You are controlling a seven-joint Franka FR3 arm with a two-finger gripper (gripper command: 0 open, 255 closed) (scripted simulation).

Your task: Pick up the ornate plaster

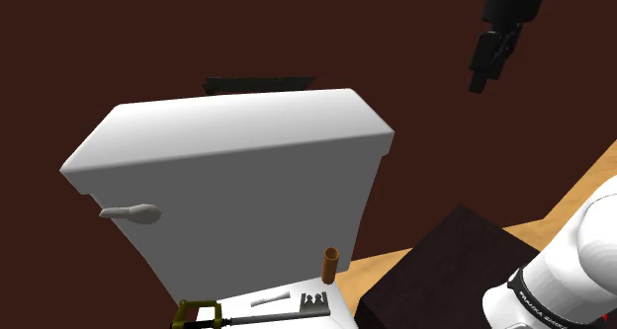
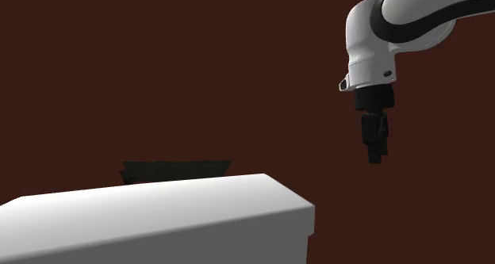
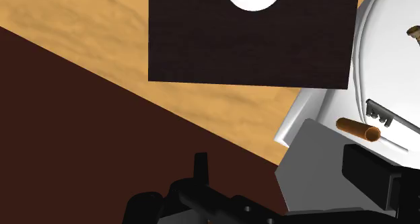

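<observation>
Gripper (image 1: 479,80) hangs high up against the dark red-brown wall (image 1: 198,31), off to the side of the cistern and well apart from the target. Open or shut? Can't tell from these angles, but nothing's in it, that much is plain

Target, prob the dark flat piece (image 1: 314,299) behind the cistern, peeking over its top in the shoulder view. It sits untouched. On the white toilet lid stands a brown cylinder (image 1: 330,263), upright, on the side nearer the stand. On its other side lies a thin grey strip (image 1: 269,299), and beyond that a yellow-framed key (image 1: 198,312) whose dark shaft runs along close by the cylinder. Crowded little spot

Behind all that rises the big white cistern (image 1: 237,179) w/ its flush lever (image 1: 131,213), and that dark flat obj peeks over the cistern's top; what it is, can't say. Dark box stand (image 1: 445,268) sits on pale wood floor (image 1: 381,268) next to the toilet

Progress: nothing done yet, as I read it. Approach, descent, grasp, lift are all to come. The arm has to reach down behind the cistern to the dark piece, and the cistern so near looks like the thing to avoid knocking
</observation>
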